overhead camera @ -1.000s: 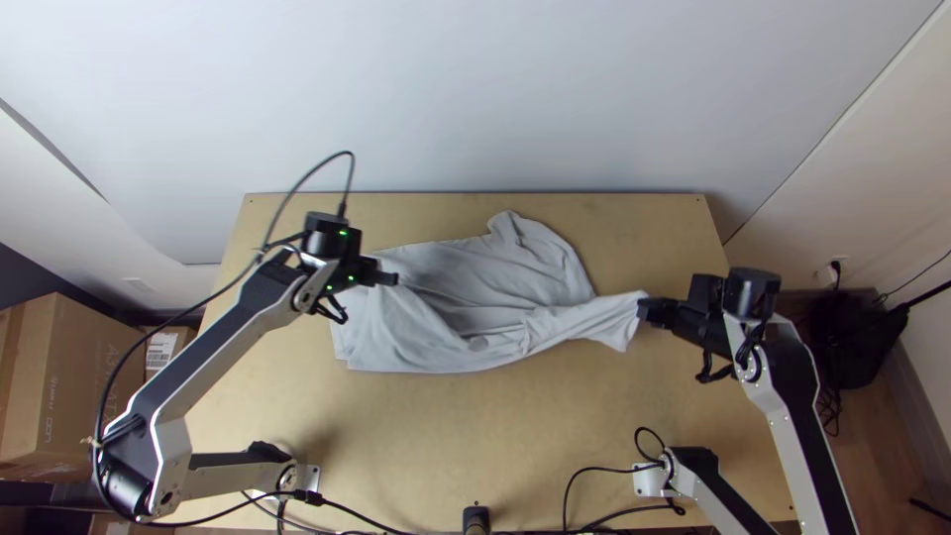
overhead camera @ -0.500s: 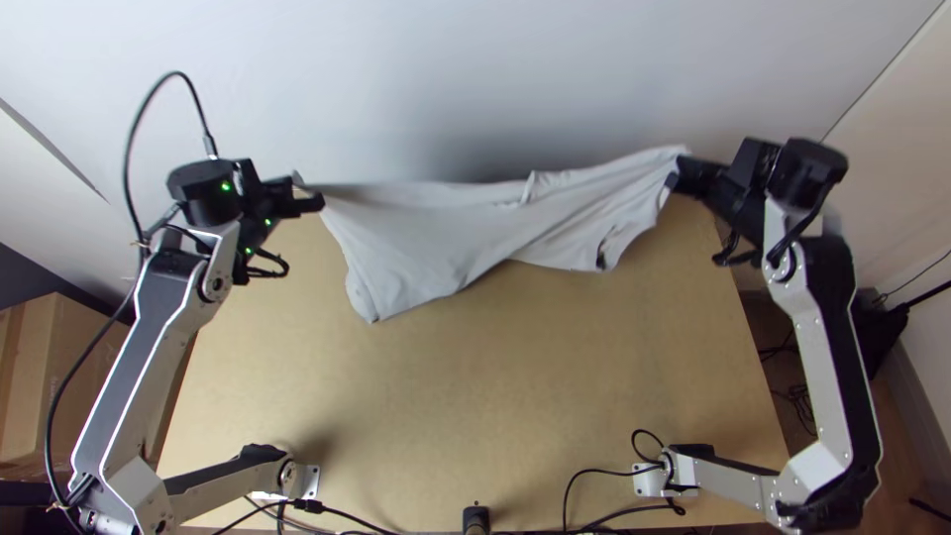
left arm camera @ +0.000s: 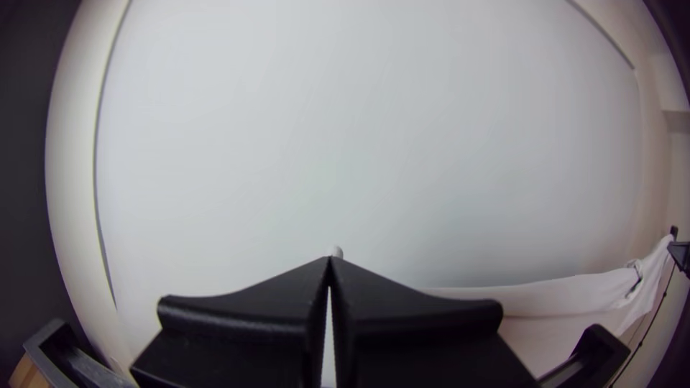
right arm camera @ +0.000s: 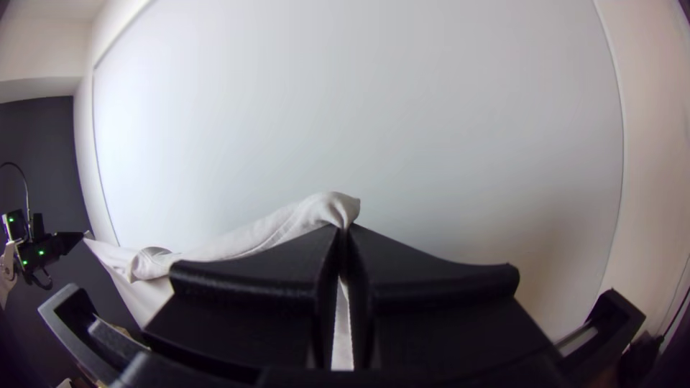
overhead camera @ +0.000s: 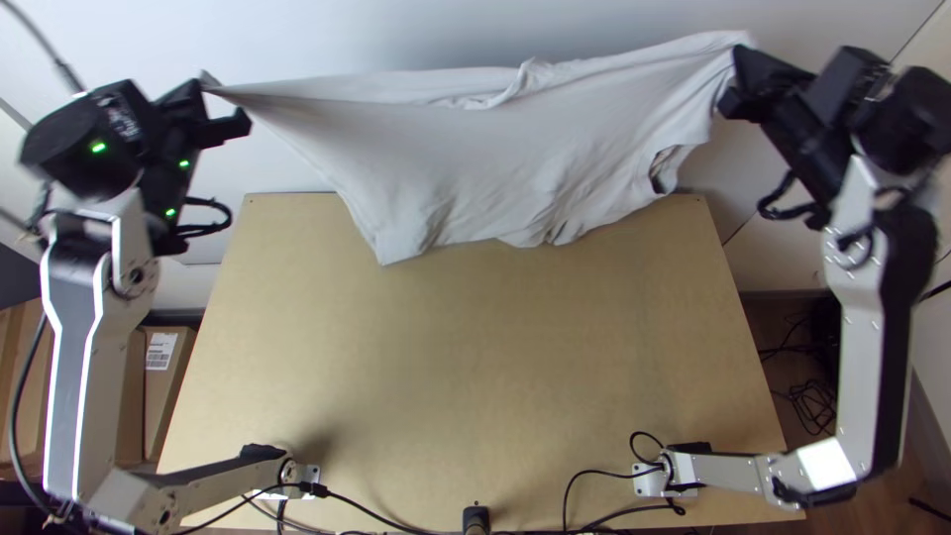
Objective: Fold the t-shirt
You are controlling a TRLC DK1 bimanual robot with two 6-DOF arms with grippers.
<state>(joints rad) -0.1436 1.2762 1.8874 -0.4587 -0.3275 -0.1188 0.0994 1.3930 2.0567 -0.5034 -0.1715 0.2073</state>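
While the t-shirt (overhead camera: 495,149) is hanging stretched out, I am remotely pinching its upper edge with the left gripper (left arm camera: 330,260) and right gripper (right arm camera: 343,228), all folding apparently outstanding.

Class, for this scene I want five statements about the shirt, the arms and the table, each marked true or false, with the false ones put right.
1. The left pincer and the right pincer both hold the shirt. True.
2. In the top view, the shirt hides part of the far edge of the table. True.
3. The shirt lies spread flat on the table. False: it hangs stretched between the two pincers.
4. Green lights shine on the left arm. True.
5. The right pincer is wide open. False: it is shut on the shirt.
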